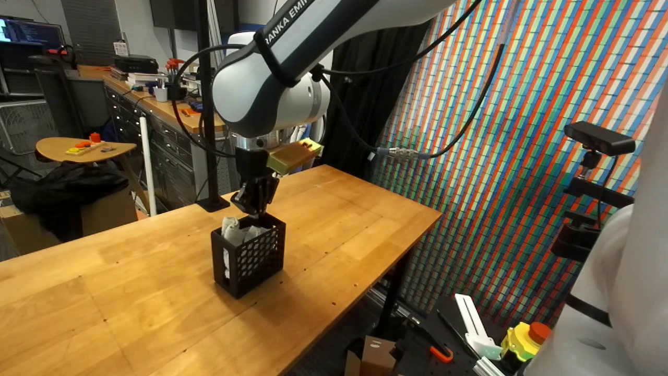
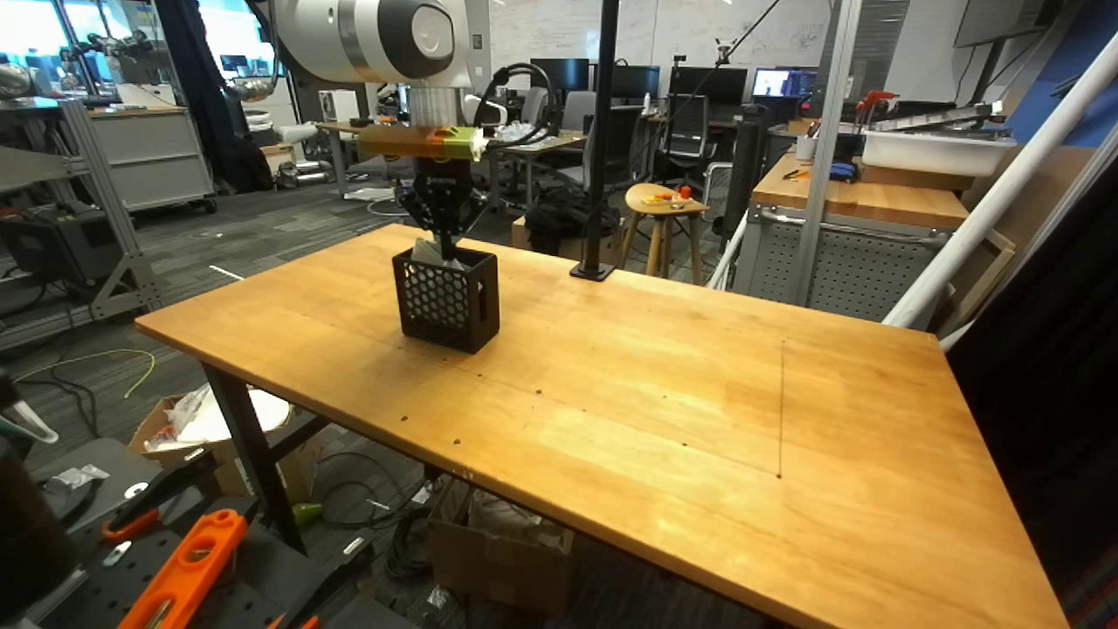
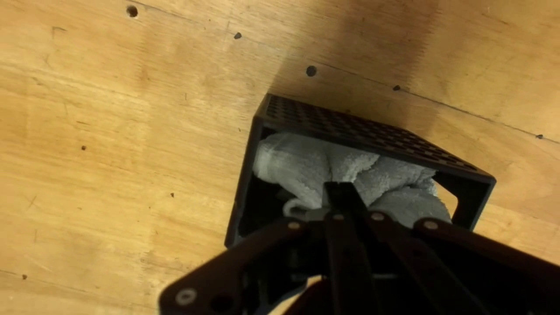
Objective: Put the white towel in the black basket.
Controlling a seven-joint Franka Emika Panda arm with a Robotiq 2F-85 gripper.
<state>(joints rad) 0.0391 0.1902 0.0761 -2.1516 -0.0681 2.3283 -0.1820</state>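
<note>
The black basket (image 1: 223,263) stands upright on the wooden table and has honeycomb-hole sides. It also shows in an exterior view (image 2: 482,306) and in the wrist view (image 3: 372,148). The white towel (image 1: 233,233) is bunched inside the basket, with a part rising above the rim; it also shows in an exterior view (image 2: 427,253) and in the wrist view (image 3: 293,159). My gripper (image 1: 257,214) points down over the basket's opening, as an exterior view (image 2: 448,253) also shows. In the wrist view its fingertips (image 3: 339,186) are together against the towel, with no cloth visible between them.
A black post (image 1: 211,202) stands on the table's far edge near the basket. The wooden table (image 2: 664,419) extends around the basket. A stool (image 2: 664,199) with small coloured items stands beyond the table.
</note>
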